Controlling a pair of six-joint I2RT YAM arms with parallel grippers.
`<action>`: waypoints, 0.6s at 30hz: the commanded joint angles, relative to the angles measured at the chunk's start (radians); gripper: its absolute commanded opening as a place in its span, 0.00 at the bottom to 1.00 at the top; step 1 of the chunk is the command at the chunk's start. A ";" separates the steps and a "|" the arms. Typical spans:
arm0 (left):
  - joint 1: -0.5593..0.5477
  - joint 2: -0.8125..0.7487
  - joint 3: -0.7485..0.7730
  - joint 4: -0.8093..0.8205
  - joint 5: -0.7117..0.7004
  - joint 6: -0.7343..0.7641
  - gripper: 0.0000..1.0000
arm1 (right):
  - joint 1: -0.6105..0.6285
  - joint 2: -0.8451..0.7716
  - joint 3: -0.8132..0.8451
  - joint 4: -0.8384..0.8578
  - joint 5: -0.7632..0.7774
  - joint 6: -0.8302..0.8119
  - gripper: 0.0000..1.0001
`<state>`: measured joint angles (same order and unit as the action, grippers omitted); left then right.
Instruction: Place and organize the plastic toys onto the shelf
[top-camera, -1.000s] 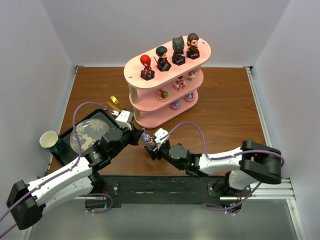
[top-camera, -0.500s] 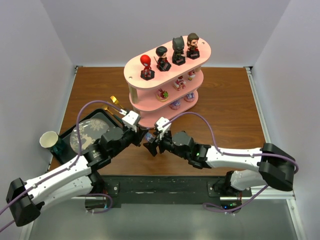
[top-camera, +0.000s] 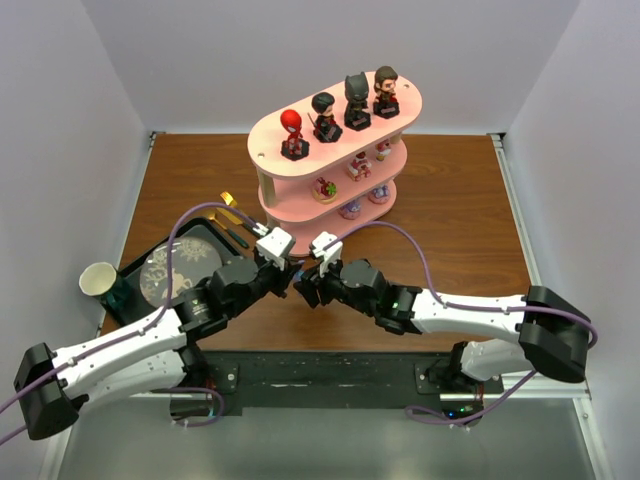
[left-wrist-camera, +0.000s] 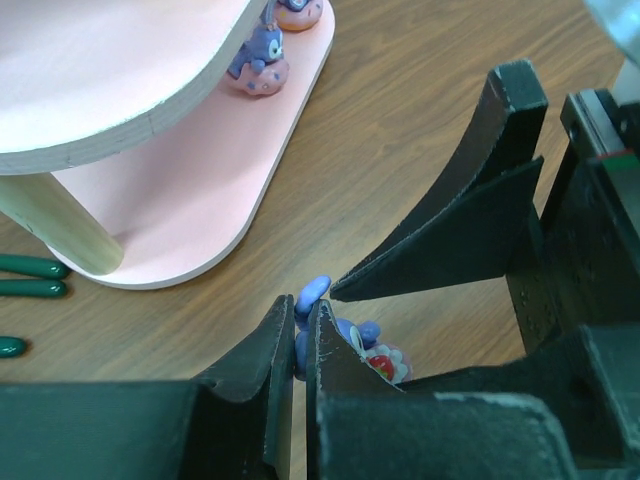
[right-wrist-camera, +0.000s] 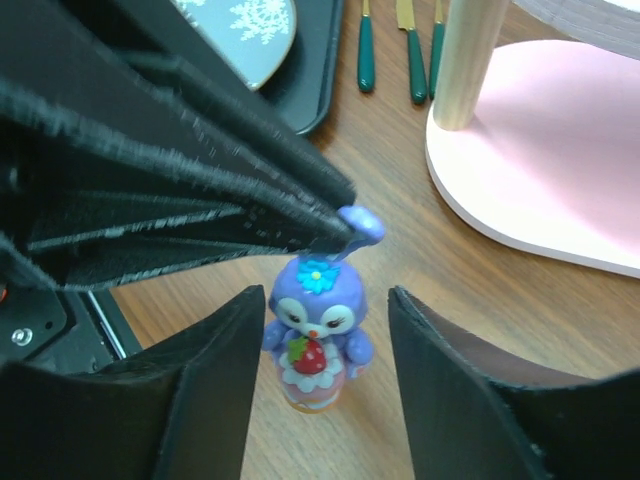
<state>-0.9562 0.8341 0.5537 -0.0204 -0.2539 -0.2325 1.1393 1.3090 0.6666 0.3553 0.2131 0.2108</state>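
We saw the left gripper (left-wrist-camera: 300, 312) pressed together on one raised ear of the purple bunny figurine (right-wrist-camera: 312, 335), its thin black tips pinching that ear alone. The right gripper (right-wrist-camera: 325, 300) stood spread, one finger on each side of the bunny, with a gap showing on both sides. The bunny was upright, with a blue flower on its head and a red strawberry at its chest. Its base was well above the wooden table (top-camera: 450, 200).

From the top camera, both claws met near the front end of the pink shelf (top-camera: 268, 135), between it and the arm bases. The bunny was close to the bottom board but apart from it.

On the top tier four big-headed figures stood in a row: the red figure (top-camera: 292, 128), the black-haired figure (top-camera: 323, 112), the pointed-eared black figure (top-camera: 356, 98) and the brown-haired figure (top-camera: 386, 88). Three small pink figurines (top-camera: 358, 165) sat on the middle tier and two purple ones (top-camera: 350, 208) on the bottom tier.

To the left lay the black tray (top-camera: 132, 262) holding a snowflake plate (top-camera: 175, 270), with a paper cup (top-camera: 97, 278) beside it. The gold and green cutlery (top-camera: 232, 208) lay between tray and shelf.
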 joint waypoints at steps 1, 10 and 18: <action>-0.029 0.005 0.049 0.033 -0.056 0.032 0.00 | -0.013 -0.007 0.041 0.001 0.020 0.021 0.53; -0.055 0.010 0.052 0.043 -0.073 0.033 0.00 | -0.016 0.036 0.045 0.010 0.012 0.042 0.43; -0.070 0.016 0.051 0.053 -0.099 0.016 0.00 | -0.016 0.065 0.048 0.019 0.008 0.065 0.44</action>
<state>-1.0088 0.8547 0.5537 -0.0414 -0.3393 -0.2054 1.1320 1.3560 0.6815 0.3626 0.1951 0.2604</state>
